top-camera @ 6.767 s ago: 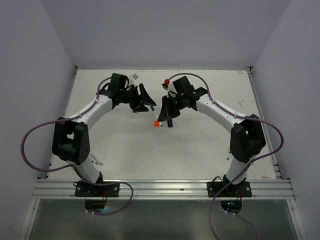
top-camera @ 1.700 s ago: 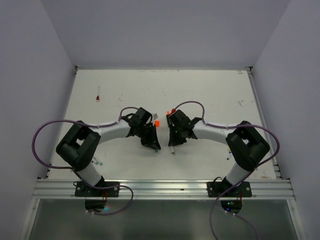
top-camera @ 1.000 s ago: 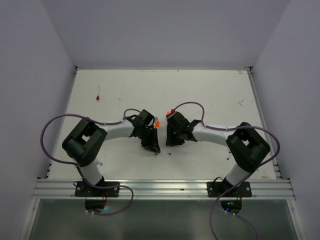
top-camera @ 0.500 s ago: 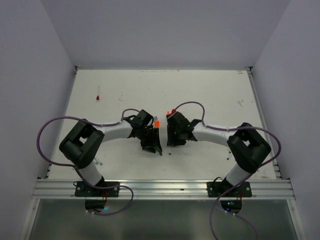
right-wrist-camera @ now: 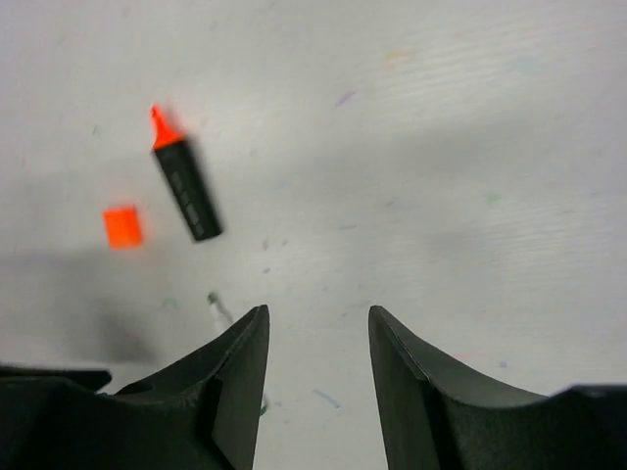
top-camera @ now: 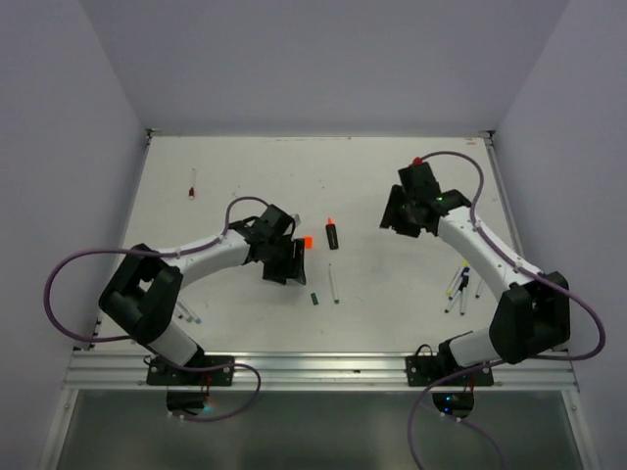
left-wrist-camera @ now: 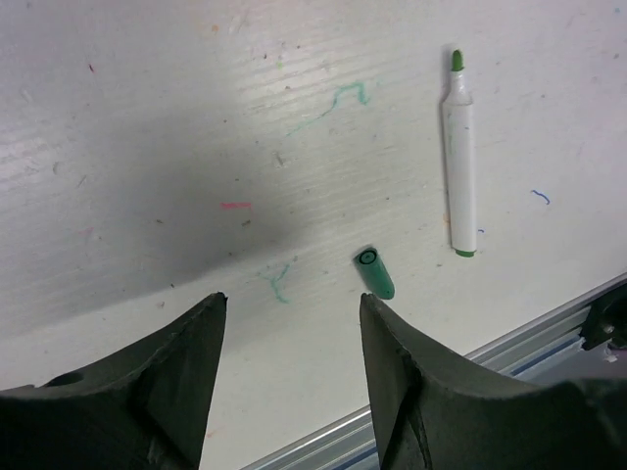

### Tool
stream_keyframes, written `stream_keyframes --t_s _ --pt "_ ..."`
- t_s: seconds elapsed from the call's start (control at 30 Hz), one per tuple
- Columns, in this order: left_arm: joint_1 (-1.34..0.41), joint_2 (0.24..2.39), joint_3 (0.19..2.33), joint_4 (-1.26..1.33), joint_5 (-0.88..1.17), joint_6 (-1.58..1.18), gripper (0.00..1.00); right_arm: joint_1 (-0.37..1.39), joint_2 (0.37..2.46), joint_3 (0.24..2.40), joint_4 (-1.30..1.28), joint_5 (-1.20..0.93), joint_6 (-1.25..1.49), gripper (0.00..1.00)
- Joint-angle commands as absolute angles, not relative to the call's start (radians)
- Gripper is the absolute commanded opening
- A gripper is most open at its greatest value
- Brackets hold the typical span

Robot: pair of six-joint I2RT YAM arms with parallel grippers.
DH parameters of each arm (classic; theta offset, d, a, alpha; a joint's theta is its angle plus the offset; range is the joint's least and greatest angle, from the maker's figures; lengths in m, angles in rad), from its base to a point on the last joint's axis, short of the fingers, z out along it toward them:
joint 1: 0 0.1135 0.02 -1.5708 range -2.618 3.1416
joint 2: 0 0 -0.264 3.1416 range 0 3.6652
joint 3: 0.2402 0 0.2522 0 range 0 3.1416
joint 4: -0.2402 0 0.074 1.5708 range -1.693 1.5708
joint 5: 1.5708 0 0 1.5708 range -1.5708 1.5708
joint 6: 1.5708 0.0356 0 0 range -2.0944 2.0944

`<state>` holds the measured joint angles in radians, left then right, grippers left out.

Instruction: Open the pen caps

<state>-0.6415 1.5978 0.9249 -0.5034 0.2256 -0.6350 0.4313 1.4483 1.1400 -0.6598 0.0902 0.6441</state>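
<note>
Showing the left gripper (left-wrist-camera: pixel 292 305) spread wide with nothing between its jaws, low over the table (top-camera: pixel 245 176). Seeing the green cap (left-wrist-camera: pixel 374 273) lying loose on the surface just off one fingertip, near but apart from the green pen (left-wrist-camera: pixel 458 166) with bare tip. Finding the right gripper (right-wrist-camera: pixel 318 315) likewise parted and empty, over the far right part. Placing the marker (right-wrist-camera: pixel 186 191) near mid-table, orange tip exposed, with the orange cap (right-wrist-camera: pixel 122 225) just beside it, not touching. Noting more pens (top-camera: pixel 460 284) clustered near the right arm's base.
</note>
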Motion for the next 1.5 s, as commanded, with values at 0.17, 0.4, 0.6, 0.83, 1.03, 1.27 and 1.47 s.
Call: stream_keyframes --t_s 0.17,0.4,0.6,0.83,1.03,1.27,1.47 --pt "-0.635 1.506 1.0 -0.451 0.201 -0.545 0.61 0.028 1.446 1.186 -0.808 0.146 0.502 0.49" --pt "-0.632 1.511 1.017 -0.43 0.241 -0.492 0.61 -0.1 1.47 1.115 -0.81 0.095 0.528 0.43" --pt "-0.609 1.517 1.009 -0.425 0.275 -0.469 0.61 -0.129 1.448 1.033 -0.802 0.115 0.505 0.39" --pt "-0.581 1.516 0.989 -0.411 0.304 -0.479 0.61 -0.169 1.462 0.985 -0.798 0.123 0.489 0.38" --pt "-0.572 1.517 0.966 -0.394 0.328 -0.497 0.61 -0.201 1.479 0.947 -0.781 0.13 0.456 0.36" --pt "-0.572 1.519 0.968 -0.4 0.327 -0.499 0.61 -0.25 1.48 0.899 -0.753 0.115 0.422 0.36" --pt "-0.572 1.529 0.983 -0.408 0.331 -0.5 0.61 -0.253 1.506 0.879 -0.713 0.084 0.402 0.35"
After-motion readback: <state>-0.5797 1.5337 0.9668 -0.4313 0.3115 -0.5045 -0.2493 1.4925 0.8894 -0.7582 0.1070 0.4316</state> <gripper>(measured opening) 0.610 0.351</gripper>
